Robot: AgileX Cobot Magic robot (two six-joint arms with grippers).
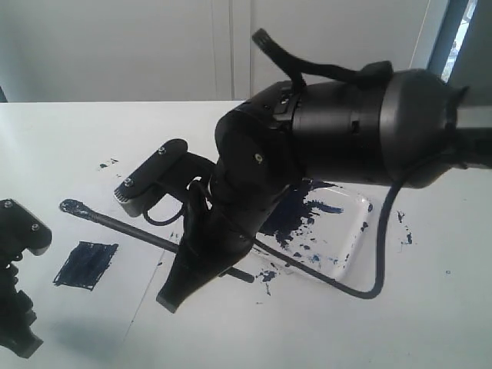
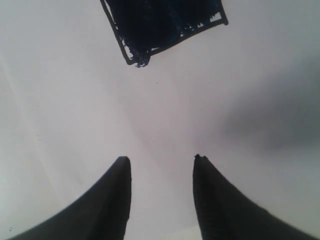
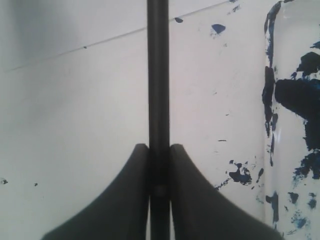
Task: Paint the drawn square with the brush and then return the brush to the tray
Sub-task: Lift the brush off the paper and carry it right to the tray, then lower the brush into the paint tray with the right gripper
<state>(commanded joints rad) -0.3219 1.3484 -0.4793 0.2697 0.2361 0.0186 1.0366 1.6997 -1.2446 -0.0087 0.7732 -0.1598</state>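
Note:
The drawn square [image 1: 86,264] is filled dark blue on the white paper at the left; the left wrist view shows its lower edge [image 2: 165,25]. The black brush [image 1: 127,225] lies slanted above the paper, its paint-laden tip [image 1: 73,207] up-left of the square. My right gripper [image 1: 196,246] is shut on the brush shaft [image 3: 158,90], the fingers [image 3: 132,200] pressed against both sides. The paint-smeared tray [image 1: 350,254] sits behind the right arm, its rim [image 3: 272,125] beside the gripper. My left gripper [image 2: 161,162] stands open over bare paper near the square.
Blue paint splatters mark the table near the tray [image 1: 405,234] and above the paper [image 1: 106,164]. The right arm's bulky body [image 1: 346,127] fills the middle of the exterior view. The left arm [image 1: 19,292] sits at the lower left corner.

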